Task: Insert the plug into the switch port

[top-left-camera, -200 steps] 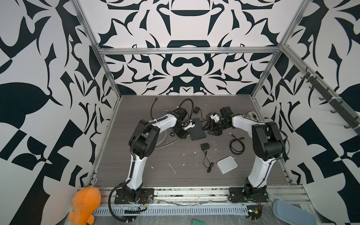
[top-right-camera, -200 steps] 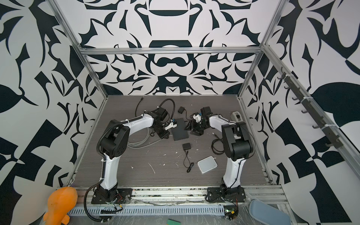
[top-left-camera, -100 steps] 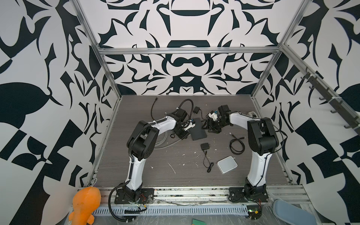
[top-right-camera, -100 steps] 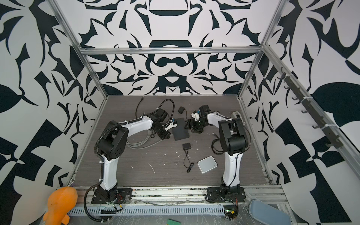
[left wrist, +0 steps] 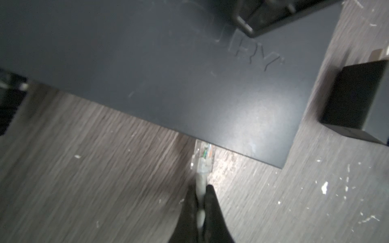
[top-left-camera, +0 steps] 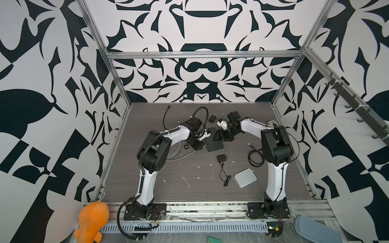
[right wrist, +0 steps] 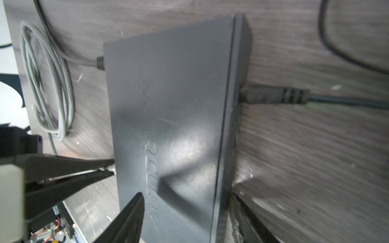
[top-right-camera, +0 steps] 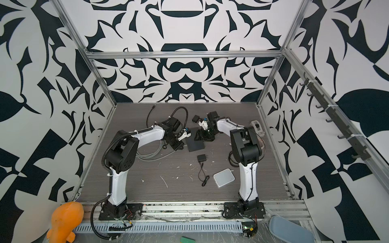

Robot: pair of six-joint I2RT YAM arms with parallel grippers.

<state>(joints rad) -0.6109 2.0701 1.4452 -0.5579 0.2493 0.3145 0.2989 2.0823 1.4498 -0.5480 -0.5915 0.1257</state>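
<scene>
The plug, far-middle on the bench, points rightward at the left edge of the black box; the switch port there is hidden. The left pincer, directly behind, is clamped on the grey cable; the right pincer straddles the box, jaws wide apart.

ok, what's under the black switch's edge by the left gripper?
The clear plug, its tip hidden beneath the edge of the black switch. The left gripper pinches its grey cable. The port is covered.

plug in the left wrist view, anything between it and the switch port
Nothing visible does. The clear plug touches the edge of the black switch, where the port itself is hidden. The left gripper pinches the grey cable just behind it.
</scene>
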